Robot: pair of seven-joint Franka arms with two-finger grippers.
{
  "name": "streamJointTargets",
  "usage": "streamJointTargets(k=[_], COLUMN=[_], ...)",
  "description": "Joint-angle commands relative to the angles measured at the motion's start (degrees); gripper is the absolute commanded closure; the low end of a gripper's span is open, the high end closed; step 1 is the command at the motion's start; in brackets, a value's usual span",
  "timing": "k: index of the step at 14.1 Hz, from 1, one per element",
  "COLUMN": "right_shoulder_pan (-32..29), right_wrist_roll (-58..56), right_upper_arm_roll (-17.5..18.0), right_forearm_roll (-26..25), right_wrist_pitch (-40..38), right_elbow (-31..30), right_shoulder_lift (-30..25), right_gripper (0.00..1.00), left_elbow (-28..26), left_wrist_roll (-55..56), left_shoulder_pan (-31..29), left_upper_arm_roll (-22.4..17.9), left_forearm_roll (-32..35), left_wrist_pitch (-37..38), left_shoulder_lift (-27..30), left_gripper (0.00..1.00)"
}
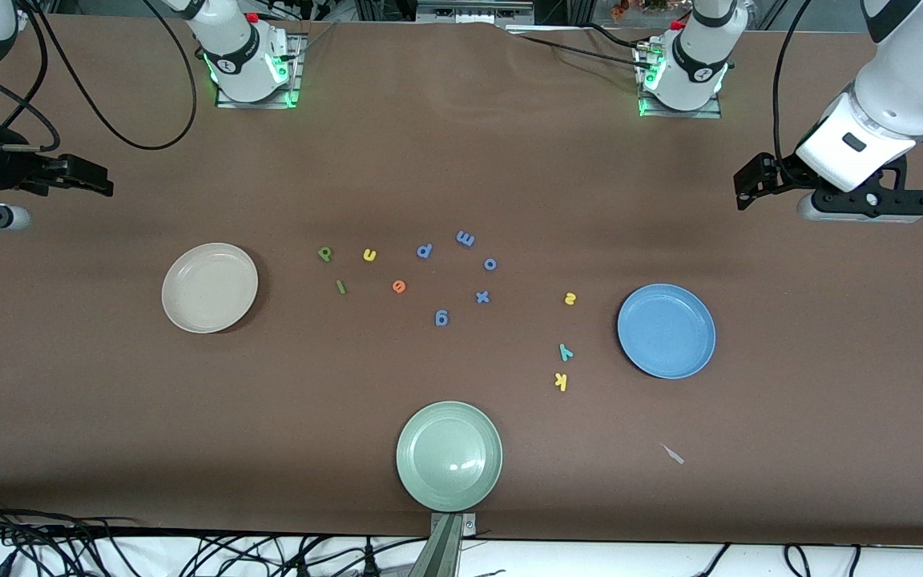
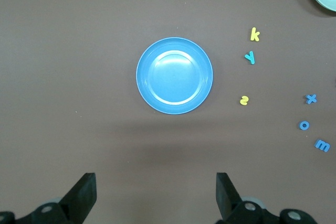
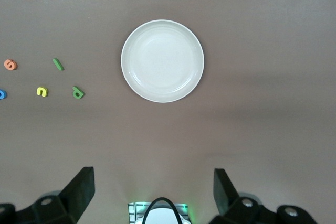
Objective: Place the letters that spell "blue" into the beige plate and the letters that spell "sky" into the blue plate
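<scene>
Right end effector [image 1: 101, 183] cut off at frame edge, over bare table [image 1: 461, 144] at its arm's end; fingers wide apart, empty. Left end effector [image 1: 750, 186] likewise at its end, spread, empty. Beige plate [image 1: 210, 288] and blue plate [image 1: 667, 331] empty. Green b [image 1: 325, 254], l [image 1: 340, 286], yellow u [image 1: 369, 255], orange e [image 1: 399, 286] beside beige plate. Yellow s [image 1: 570, 299], teal y [image 1: 565, 352], yellow k [image 1: 562, 381] beside blue plate. Open table around both plates.
</scene>
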State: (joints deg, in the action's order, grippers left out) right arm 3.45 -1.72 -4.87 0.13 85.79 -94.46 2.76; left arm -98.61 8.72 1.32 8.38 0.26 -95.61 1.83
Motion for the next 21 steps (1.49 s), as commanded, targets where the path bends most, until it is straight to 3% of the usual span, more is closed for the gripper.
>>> streamJointTargets(k=[1,4,21], right_shoulder_pan=[-0.7,-0.8,-0.7], right_wrist_roll=[0.6,0.4,0.7], right_upper_arm_roll=[0.9,0.8,0.8], right_forearm_roll=[-1.2,-1.1,-1.1], right_wrist_pitch=[0.4,0.4,2.0], right_elbow=[-0.5,-0.4,-0.3], right_shoulder_lift=[-0.2,0.1,0.2], right_gripper=[0.0,0.0,0.0], left_elbow=[1.4,3.8,3.8], left_wrist_roll=[-0.5,-0.5,-0.4], left_shoulder_pan=[0.2,0.3,-0.3], left_upper_arm_roll=[0.1,0.1,0.1], left_forearm_roll=[1.1,1.1,1.1], left_wrist_pitch=[1.1,1.2,1.7], left_shoulder_lift=[-0.4,-2.1,-2.4], left_gripper=[0.0,0.0,0.0])
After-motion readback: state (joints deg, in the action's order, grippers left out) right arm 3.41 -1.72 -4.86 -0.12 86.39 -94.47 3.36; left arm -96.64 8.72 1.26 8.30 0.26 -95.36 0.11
